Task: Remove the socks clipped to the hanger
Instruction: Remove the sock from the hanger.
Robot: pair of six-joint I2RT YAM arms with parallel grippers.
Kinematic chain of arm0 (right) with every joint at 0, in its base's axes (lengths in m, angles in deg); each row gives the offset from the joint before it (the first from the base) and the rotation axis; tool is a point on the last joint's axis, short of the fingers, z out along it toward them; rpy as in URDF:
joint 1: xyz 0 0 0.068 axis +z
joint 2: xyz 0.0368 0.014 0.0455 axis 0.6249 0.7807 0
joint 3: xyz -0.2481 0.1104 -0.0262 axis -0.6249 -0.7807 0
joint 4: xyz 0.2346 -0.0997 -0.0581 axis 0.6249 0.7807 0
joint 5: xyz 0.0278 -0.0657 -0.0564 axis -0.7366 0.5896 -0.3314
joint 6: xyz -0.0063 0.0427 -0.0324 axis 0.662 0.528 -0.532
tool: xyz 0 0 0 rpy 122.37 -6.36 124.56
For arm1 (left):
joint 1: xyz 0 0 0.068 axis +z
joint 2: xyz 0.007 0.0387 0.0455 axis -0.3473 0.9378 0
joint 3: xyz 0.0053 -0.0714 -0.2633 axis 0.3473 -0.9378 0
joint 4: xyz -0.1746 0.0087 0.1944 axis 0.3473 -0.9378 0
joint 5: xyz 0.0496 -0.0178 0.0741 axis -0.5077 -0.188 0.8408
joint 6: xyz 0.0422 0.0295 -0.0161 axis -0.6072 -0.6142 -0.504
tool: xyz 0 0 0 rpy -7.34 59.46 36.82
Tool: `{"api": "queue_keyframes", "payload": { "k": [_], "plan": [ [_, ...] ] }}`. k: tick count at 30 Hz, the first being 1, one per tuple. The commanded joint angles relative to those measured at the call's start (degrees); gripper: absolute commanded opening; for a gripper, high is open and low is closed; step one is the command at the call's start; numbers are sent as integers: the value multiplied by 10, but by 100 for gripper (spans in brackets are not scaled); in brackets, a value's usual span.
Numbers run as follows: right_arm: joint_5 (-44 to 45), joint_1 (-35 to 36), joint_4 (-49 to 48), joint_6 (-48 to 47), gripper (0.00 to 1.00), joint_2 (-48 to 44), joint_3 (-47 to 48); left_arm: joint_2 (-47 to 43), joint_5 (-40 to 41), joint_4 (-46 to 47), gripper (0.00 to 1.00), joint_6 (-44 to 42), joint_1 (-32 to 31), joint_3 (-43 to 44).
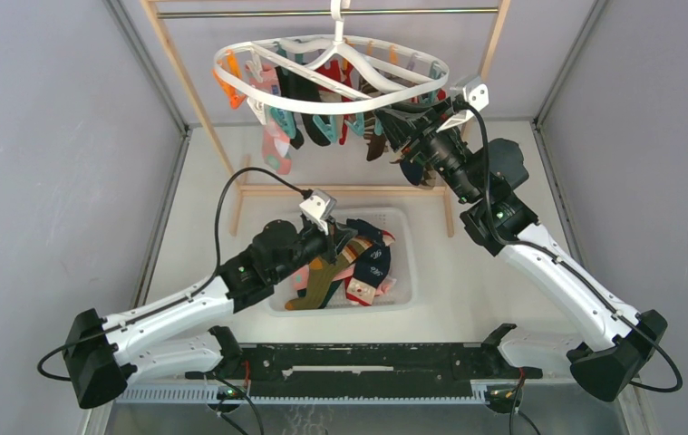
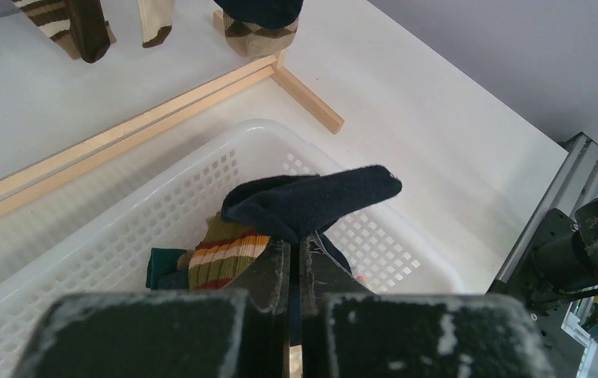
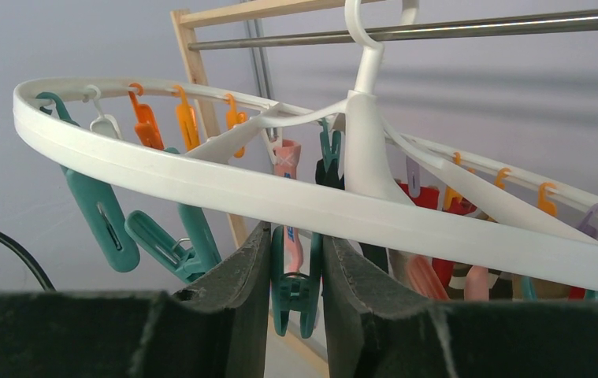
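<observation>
Currently | right fingers (image 3: 296,291) part-closed around a teal clip (image 3: 295,287), just under the hanger (image 3: 201,177) | left fingers (image 2: 296,272) clamped on a navy sock (image 2: 311,201) above the basket (image 2: 201,169) | risk: hanger swung if the clip is squeezed off-centre, socks (image 1: 322,100) left clipped.

Plain grey walls (image 1: 50,163) enclose a white table (image 1: 485,272), with a wooden rack (image 1: 186,91) behind the right pincer (image 1: 392,122).

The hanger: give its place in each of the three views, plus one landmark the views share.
Top external: the hanger hangs at top centre, above the right gripper.
Left wrist: not in view; only sock ends hang at the top edge.
Right wrist: its white ring crosses the whole picture.
Shared landmark: the wooden rack frame shows in all three.
</observation>
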Motion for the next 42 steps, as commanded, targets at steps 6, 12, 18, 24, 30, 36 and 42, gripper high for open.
{"api": "queue_keyframes", "payload": {
  "k": [6, 12, 18, 24, 30, 36, 42],
  "plan": [
    [-5, -1, -5, 11, 21, -2, 5, -45, -16, -1, 0, 15, 5, 7],
    [-3, -1, 5, 13, 41, -6, -2, -83, -10, -22, 0, 21, 5, -4],
    [11, 3, 13, 17, 65, -19, -22, -126, 20, -58, 0, 25, 5, -10],
    [21, 5, 16, 27, 70, -43, -60, -163, 58, -107, 0, 33, 5, -14],
    [36, 10, 29, 44, 80, -83, -115, -200, 113, -156, 0, 48, 5, -18],
    [62, 13, 40, 60, 81, -141, -190, -242, 157, -200, 1, 55, 7, -17],
    [88, 10, 63, 63, 82, -190, -236, -274, 181, -235, 3, 69, 8, -16]
  ]
}}
